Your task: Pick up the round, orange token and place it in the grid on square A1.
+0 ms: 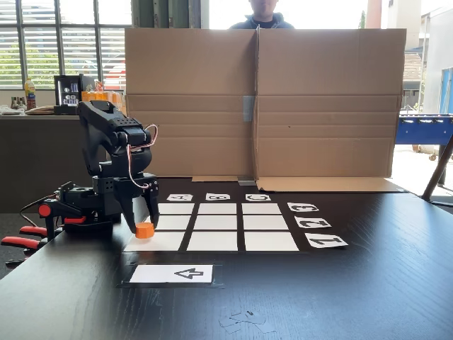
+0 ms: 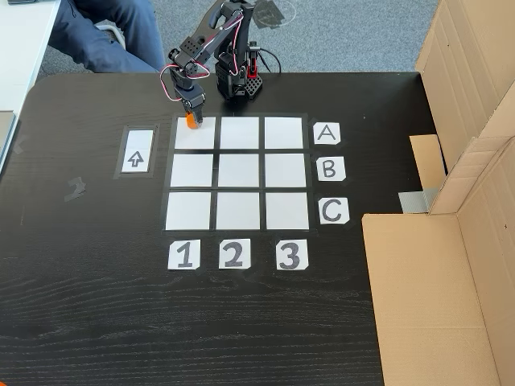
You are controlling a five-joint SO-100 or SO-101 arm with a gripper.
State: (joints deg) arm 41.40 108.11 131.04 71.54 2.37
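Over on the left of the dark counter (image 2: 96,305), an arrow card (image 2: 137,150) can be seen lying flat, just left of the grid (image 2: 238,166). Next along, the black arm's tool (image 2: 191,112) is pointed down over the grid's far-left corner in the top-down fixed view, and it's clenched around the token (image 2: 191,121), with a finger seen on each side of it. The token (image 1: 144,229) is sat at the edge of square A1 (image 2: 195,137), the cell lined up with the A and the 1; whether it's resting on the cell or held just above can't really be told. Further right, the letter labels are lined up, then a big cardboard sheet (image 2: 418,297) is laid on the counter's right end.
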